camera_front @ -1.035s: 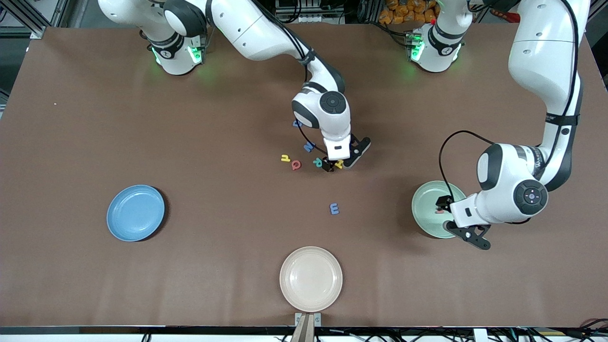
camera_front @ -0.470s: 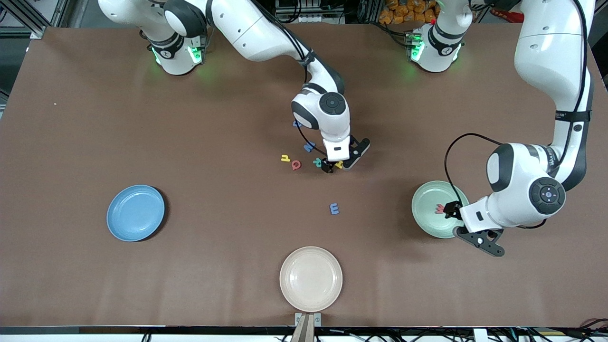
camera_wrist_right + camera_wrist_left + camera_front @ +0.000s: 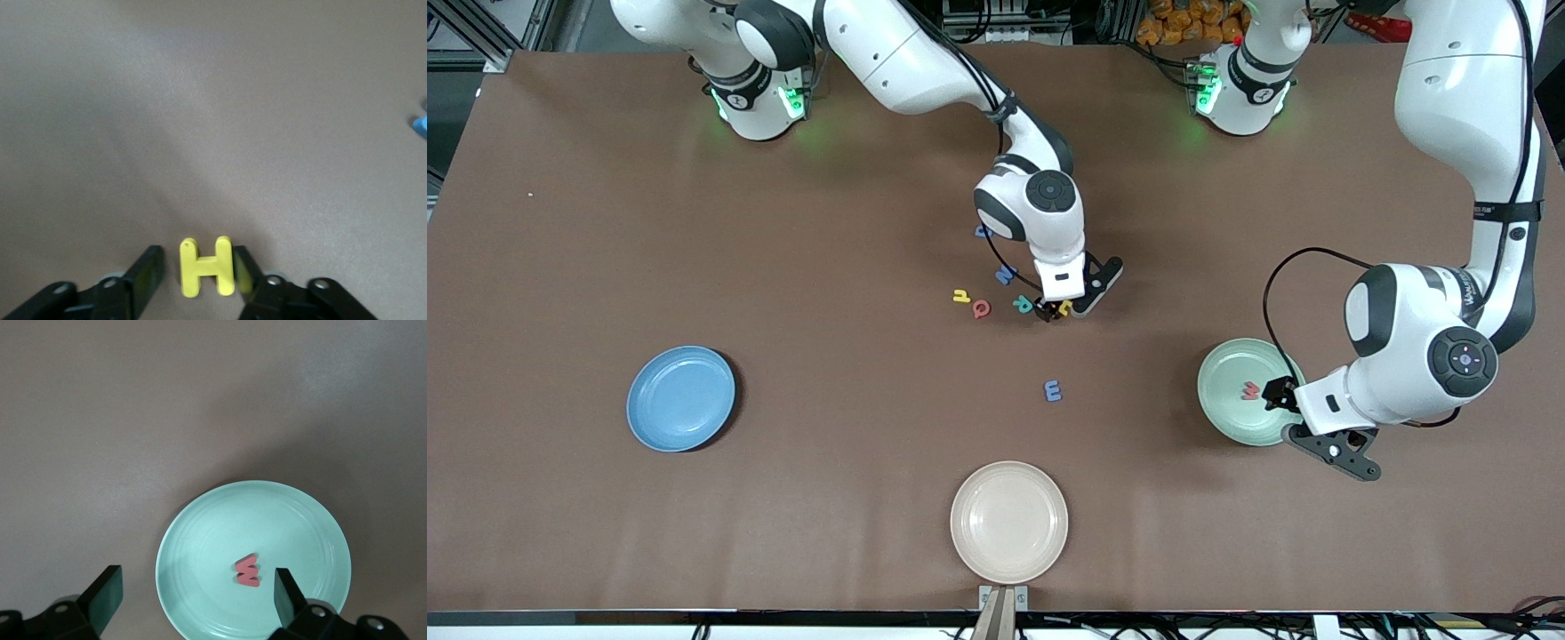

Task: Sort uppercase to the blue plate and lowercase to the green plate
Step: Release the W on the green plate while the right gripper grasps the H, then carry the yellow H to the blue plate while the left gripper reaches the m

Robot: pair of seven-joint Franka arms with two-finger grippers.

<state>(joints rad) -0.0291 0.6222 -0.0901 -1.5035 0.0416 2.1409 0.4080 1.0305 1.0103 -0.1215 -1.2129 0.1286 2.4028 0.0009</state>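
The yellow capital H (image 3: 207, 267) lies flat on the table between the fingers of my right gripper (image 3: 198, 261), which is open but narrow. One finger touches it and the other stands a small gap away. Beside it lie the teal R (image 3: 1022, 304), red Q (image 3: 982, 308), small yellow h (image 3: 961, 296), blue M (image 3: 1005, 275) and blue a (image 3: 983, 231). The blue m (image 3: 1053, 390) lies alone, nearer the front camera. My left gripper (image 3: 195, 597) hangs open over the green plate (image 3: 200, 540), which holds the red w (image 3: 247, 571). The blue plate (image 3: 680, 398) holds nothing.
A cream plate (image 3: 1008, 521) sits near the table's front edge, at its middle. The green plate (image 3: 1223, 418) is toward the left arm's end of the table and the blue plate toward the right arm's end.
The right gripper's jaws have narrowed round the yellow H. The left gripper has drawn back across the green plate toward its own end, uncovering the red w.
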